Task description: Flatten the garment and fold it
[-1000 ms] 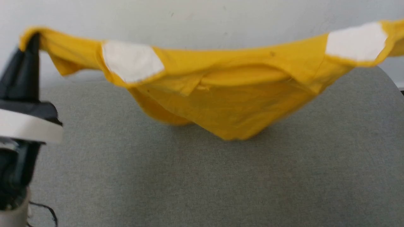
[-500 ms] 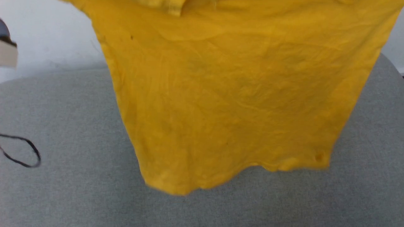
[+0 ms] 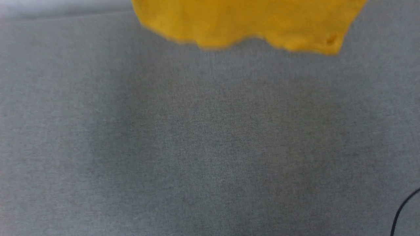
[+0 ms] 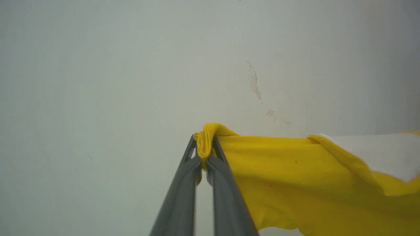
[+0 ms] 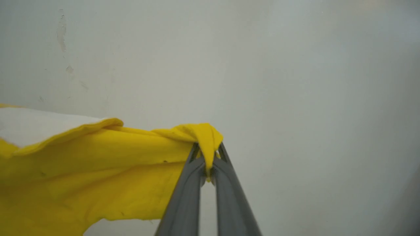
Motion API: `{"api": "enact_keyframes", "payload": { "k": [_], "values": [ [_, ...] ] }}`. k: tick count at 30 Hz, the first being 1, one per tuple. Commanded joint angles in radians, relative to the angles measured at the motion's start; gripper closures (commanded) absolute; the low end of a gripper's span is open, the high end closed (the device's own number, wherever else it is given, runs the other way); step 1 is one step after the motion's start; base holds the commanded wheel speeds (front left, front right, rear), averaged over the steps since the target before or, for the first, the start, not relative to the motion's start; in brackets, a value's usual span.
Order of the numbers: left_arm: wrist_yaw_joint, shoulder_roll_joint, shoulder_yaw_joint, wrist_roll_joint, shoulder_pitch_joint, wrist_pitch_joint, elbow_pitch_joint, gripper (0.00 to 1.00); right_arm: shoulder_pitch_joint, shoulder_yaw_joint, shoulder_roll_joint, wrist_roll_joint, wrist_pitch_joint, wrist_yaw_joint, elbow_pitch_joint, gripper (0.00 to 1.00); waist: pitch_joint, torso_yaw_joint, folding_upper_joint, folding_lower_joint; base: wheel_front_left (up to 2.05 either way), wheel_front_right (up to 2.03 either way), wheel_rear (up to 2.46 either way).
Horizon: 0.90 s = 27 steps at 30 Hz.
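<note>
Where the left gripper (image 4: pixel 204 145) appears in its wrist view, its two long grey fingers are closed together on a bunched fold of the garment (image 4: pixel 295 177). A small loop of bright yellow cloth is pinched between the tips and protrudes just beyond them. From this grip the soft, matte knit is stretched away to the gripper's right in that view, with shallow creases and a rolled upper edge. A flat white patch (image 4: pixel 370 152) is set into the cloth well away from the fingers.

The right gripper (image 5: pixel 208 149) is likewise clamped on the garment. A folded yellow corner is draped over and between its fingertips. The cloth is spread from there toward the left of that wrist view, where a second white patch (image 5: pixel 36 126) is visible. Beyond both grippers a pale, smooth wall (image 5: pixel 295 82) with small chipped marks is presented.

In the head view the wavy lower hem (image 3: pixel 249 36), blurred, is seen over a grey woven surface (image 3: pixel 210 137). Whether contact is made there cannot be determined. A thin black cable (image 3: pixel 402 209) is seen at the lower right corner.
</note>
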Motion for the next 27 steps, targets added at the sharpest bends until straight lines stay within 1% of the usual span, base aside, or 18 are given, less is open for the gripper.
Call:
{"api": "enact_keyframes", "payload": {
  "k": [1, 4, 7, 11, 14, 16, 20, 23, 27],
  "values": [
    [-0.004, -0.011, -0.01, 0.016, -0.06, -0.016, 0.044, 1.0, -0.051, 0.019, 0.017, -0.018, -0.025, -0.002, 0.041, 1.0, 0.155, -0.02, 0.0, -0.0004, 0.0, 0.0, 0.0],
    [0.002, -0.031, -0.01, 0.026, -0.169, -0.046, 0.137, 1.0, -0.141, 0.047, 0.053, -0.051, -0.064, -0.002, 0.127, 1.0, 0.212, -0.025, 0.0, -0.0004, 0.0, 0.0, 0.0],
    [0.009, -0.051, -0.012, 0.035, -0.241, -0.088, 0.215, 1.0, -0.21, 0.065, 0.095, -0.08, -0.106, -0.002, 0.207, 1.0, 0.248, -0.023, 0.0, -0.0004, 0.0, 0.0, 0.0],
    [0.01, -0.065, -0.008, 0.044, -0.307, -0.158, 0.299, 1.0, -0.271, 0.084, 0.144, -0.105, -0.172, -0.002, 0.291, 1.0, 0.281, -0.018, 0.0, -0.0004, 0.0, 0.0, 0.0],
    [0.006, -0.074, -0.008, 0.049, -0.324, -0.214, 0.339, 1.0, -0.286, 0.112, 0.171, -0.106, -0.211, -0.002, 0.329, 1.0, 0.293, -0.006, 0.0, -0.0004, 0.0, 0.0, 0.0],
    [0.001, -0.077, -0.01, 0.052, -0.319, -0.248, 0.354, 1.0, -0.28, 0.136, 0.185, -0.093, -0.228, -0.002, 0.343, 1.0, 0.296, 0.001, 0.0, -0.0004, 0.0, 0.0, 0.0],
    [-0.01, -0.084, -0.014, 0.049, -0.273, -0.302, 0.373, 1.0, -0.239, 0.188, 0.189, -0.069, -0.245, -0.002, 0.376, 1.0, 0.291, 0.022, 0.0, -0.0004, 0.0, 0.0, 0.0],
    [-0.024, -0.089, -0.028, 0.042, -0.2, -0.308, 0.386, 1.0, -0.183, 0.221, 0.187, -0.047, -0.256, -0.002, 0.391, 1.0, 0.268, 0.037, 0.0, -0.0004, 0.0, 0.0, 0.0],
    [-0.04, -0.077, -0.05, 0.045, -0.061, -0.315, 0.388, 1.0, -0.073, 0.256, 0.181, -0.003, -0.261, -0.002, 0.397, 1.0, 0.215, 0.049, 0.0, -0.0004, 0.0, 0.0, 0.0]
  ]
}}
